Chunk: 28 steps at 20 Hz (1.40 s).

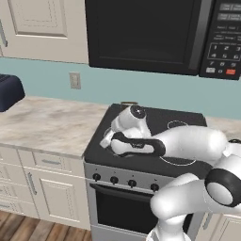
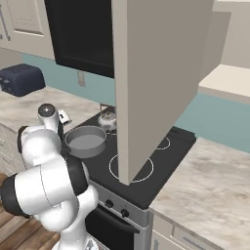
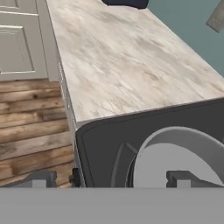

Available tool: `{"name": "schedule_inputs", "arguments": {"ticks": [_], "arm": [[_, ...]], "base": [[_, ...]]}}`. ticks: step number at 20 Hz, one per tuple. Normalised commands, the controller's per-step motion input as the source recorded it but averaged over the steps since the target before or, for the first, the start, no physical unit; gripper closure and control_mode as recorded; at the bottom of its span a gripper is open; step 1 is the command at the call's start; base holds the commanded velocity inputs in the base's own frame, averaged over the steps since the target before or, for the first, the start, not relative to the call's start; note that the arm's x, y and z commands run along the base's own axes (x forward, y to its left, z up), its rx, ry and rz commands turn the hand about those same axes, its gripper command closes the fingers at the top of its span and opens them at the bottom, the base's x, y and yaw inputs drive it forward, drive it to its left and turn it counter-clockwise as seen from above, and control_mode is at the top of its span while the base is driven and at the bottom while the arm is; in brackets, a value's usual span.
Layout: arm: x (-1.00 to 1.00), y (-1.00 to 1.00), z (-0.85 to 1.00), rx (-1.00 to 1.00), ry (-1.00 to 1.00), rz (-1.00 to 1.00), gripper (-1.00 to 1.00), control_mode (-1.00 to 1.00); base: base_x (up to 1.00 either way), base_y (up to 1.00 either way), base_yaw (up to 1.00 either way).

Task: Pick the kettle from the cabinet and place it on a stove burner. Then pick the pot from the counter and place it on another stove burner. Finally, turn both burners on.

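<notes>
Pot: I see the wide grey pot (image 2: 86,141) sitting on the black cooktop (image 2: 146,183) at its front left corner, upright. In my hand view its rim and pale inside (image 3: 183,157) lie just past the fingertips, near the cooktop's edge.
Kettle: the small silver kettle (image 2: 107,118) stands on the cooktop behind the pot, toward the back wall, close to the pot; I cannot tell whether they touch.
Burners: two white circles show to the right of the pot, a large one (image 2: 131,167) at the front and another (image 2: 162,143) further back, partly hidden by the cabinet panel (image 2: 156,73). I cannot make out the rings under the pot and the kettle.
Claw: my gripper (image 3: 109,178) is spread wide with nothing between the fingers; one dark fingertip (image 3: 40,178) hangs over the wooden floor (image 3: 30,127) side, the other over the pot's bowl.
Arm: in my left base view the white arm (image 1: 188,146) reaches across the cooktop from the right, covering the pot.
Counter: the marbled counter (image 1: 42,124) runs left of the stove, with a dark blue toaster (image 2: 22,79) at its far end.
Knobs: a row of dark knobs (image 1: 114,180) lines the stove front below the cooktop.
Above: a black microwave (image 1: 146,33) hangs over the stove.
</notes>
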Motion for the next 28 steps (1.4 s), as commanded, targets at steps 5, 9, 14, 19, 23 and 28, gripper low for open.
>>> {"name": "schedule_inputs", "arguments": {"ticks": [5,9,14,19,23,28], "arm": [[-0.2,0.17,0.93,0.0,0.03,0.0,-1.0,-1.0],[-0.43,0.19,0.74,-0.01,0.0,0.0,-1.0,-1.0],[-0.5,0.19,0.51,-0.03,0.0,0.0,-1.0,-1.0],[-0.6,0.17,0.34,-0.05,0.0,0.01,-1.0,-1.0],[-0.43,0.15,0.14,-0.07,0.0,0.05,-1.0,-1.0],[-0.35,0.09,-0.06,-0.08,0.0,0.06,-1.0,-1.0]], "base": [[0.0,0.0,0.0],[0.0,0.0,0.0],[0.0,0.0,0.0],[0.0,0.0,0.0],[0.0,0.0,0.0],[0.0,0.0,0.0]]}}
